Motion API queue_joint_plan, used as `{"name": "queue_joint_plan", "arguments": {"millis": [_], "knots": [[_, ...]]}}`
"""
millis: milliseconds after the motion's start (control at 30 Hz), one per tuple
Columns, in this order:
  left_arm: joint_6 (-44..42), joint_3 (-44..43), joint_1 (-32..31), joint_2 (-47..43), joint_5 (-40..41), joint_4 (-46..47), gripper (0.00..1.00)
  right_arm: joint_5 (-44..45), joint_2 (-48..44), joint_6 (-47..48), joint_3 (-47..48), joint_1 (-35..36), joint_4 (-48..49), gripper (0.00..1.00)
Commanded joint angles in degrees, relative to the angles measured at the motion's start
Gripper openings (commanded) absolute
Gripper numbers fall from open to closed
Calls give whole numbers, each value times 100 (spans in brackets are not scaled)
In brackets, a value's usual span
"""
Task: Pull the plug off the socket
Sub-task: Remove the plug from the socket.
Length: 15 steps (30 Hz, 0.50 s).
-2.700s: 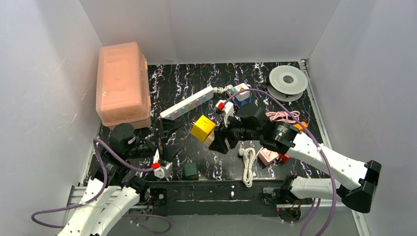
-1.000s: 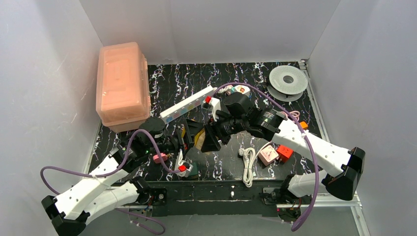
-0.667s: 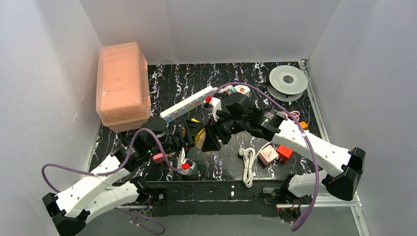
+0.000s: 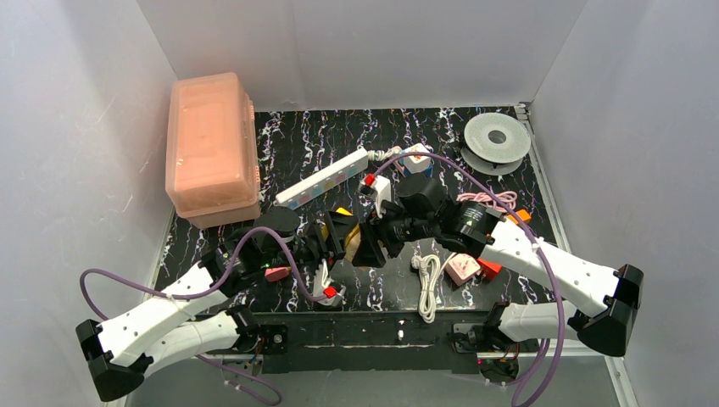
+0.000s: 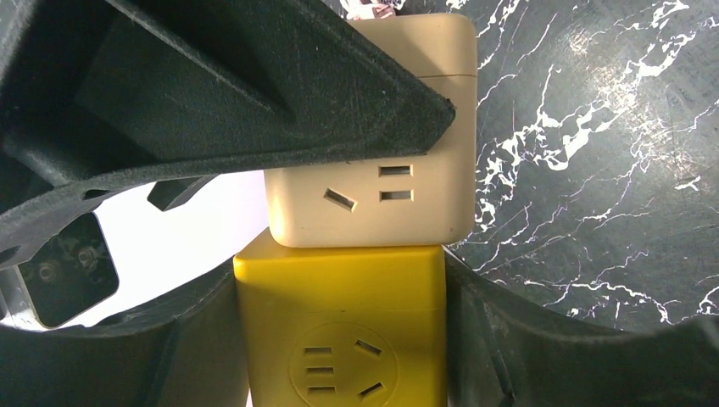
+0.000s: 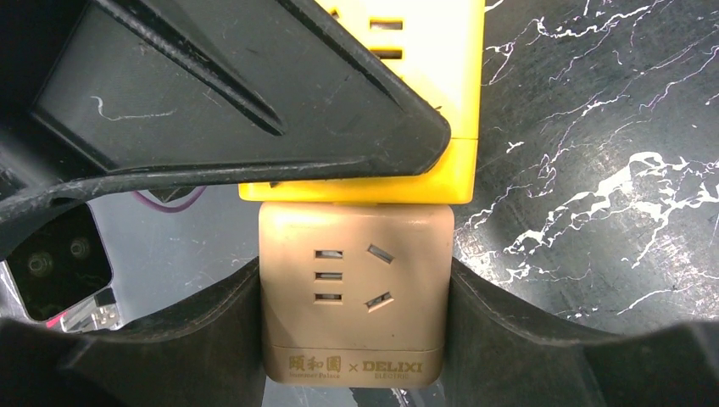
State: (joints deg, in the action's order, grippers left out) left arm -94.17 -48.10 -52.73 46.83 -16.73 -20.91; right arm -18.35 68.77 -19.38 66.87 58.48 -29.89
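Your left gripper (image 5: pixel 339 292) has its fingers clamped on the sides of the yellow cube (image 5: pixel 339 339). Your right gripper (image 6: pixel 354 288) has its fingers clamped on the sides of the beige cube (image 6: pixel 354 280). The two cubes sit face to face, touching with no gap you can see, the yellow one on the left and the beige one on the right. You hold the pair over the middle of the black marbled table (image 4: pixel 297 140), towards its near side. The white power strip (image 4: pixel 323 178) lies slantwise just beyond them, apart from both grippers, with its cord at the right end. A pink box (image 4: pixel 210 144) stands at the far left, and a grey spool (image 4: pixel 496 137) lies at the far right.
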Motion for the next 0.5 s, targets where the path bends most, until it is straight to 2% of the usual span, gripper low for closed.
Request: {"name": "queue_joint_plan", "arguments": {"millis": [0,467], "knots": [[-128,-139,120,-62,935,-493,0,-97,-498,-149,-78,70,-568,1],[90,-73,144,-167,1181,-584,0,209,-1213,-392,-453,110,-834,1]]}}
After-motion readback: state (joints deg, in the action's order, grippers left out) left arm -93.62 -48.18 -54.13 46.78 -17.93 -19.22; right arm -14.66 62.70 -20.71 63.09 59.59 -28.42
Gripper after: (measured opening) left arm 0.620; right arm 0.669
